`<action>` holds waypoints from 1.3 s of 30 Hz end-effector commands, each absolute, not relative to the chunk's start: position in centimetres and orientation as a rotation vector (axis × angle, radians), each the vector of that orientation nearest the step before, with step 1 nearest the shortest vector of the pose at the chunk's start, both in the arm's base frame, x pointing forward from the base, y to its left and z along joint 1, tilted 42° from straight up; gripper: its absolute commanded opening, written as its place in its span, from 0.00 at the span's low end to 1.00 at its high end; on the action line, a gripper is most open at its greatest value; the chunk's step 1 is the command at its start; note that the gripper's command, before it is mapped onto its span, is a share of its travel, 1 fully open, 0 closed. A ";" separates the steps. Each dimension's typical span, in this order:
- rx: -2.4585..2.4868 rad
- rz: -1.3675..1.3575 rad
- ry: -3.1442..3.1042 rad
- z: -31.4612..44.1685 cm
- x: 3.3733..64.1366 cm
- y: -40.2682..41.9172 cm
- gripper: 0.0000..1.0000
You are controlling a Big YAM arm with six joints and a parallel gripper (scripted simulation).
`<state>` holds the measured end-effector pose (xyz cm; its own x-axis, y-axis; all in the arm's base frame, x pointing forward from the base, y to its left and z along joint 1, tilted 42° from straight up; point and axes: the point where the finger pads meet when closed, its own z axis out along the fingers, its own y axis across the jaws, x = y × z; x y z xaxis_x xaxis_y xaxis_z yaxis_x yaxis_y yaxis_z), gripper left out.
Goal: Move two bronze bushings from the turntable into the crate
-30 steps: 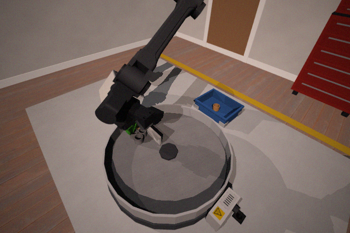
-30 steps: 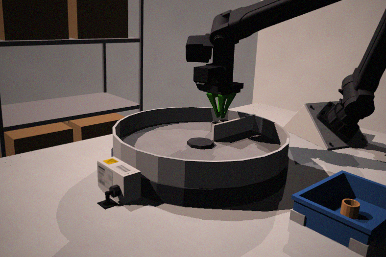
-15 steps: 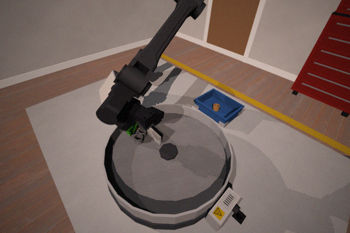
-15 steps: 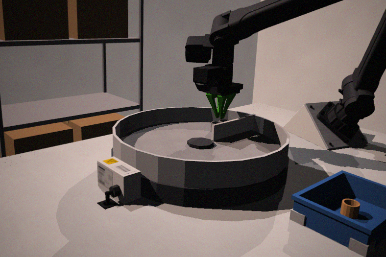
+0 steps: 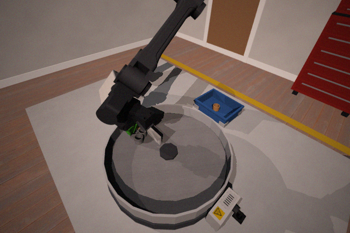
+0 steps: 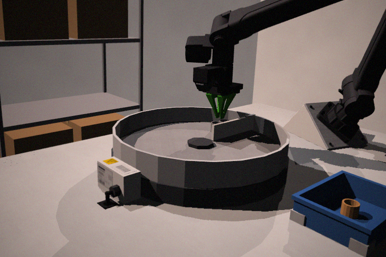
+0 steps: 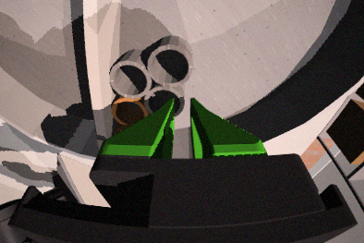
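A bronze bushing (image 5: 216, 107) (image 6: 349, 208) stands in the blue crate (image 5: 206, 112) (image 6: 324, 216). On the turntable (image 5: 169, 179) (image 6: 170, 171), another bronze bushing (image 7: 131, 114) stands in a tight cluster with three grey bushings; these are a left one (image 7: 121, 73), a larger one (image 7: 156, 64) and a darker one (image 7: 179, 101). More brown shows below the bronze rim, partly hidden by my left finger; I cannot tell what it is. My gripper (image 6: 220, 117) (image 7: 182, 104) is nearly closed and empty. Its tips are low at the cluster, with the left tip overlapping the darker grey bushing in the wrist view.
A pale upright divider (image 5: 154, 135) (image 6: 233, 129) (image 7: 94, 62) stands close beside the cluster. A dark hub (image 5: 168, 151) (image 6: 200, 142) sits at the turntable's middle. A raised rim surrounds the turntable. A white control box (image 5: 226, 203) (image 6: 131, 185) stands outside it.
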<state>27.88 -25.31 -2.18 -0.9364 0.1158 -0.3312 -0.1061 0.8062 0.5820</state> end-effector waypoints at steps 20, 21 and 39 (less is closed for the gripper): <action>-0.007 0.771 2.627 -0.5 29.4 -28.2 0.13; -0.005 0.774 2.627 -0.5 29.3 -28.1 0.13; 0.018 0.833 2.633 -1.4 27.8 -26.0 0.13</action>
<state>27.94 -25.40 -2.22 -0.9355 0.1143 -0.3345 -0.1078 0.8089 0.5779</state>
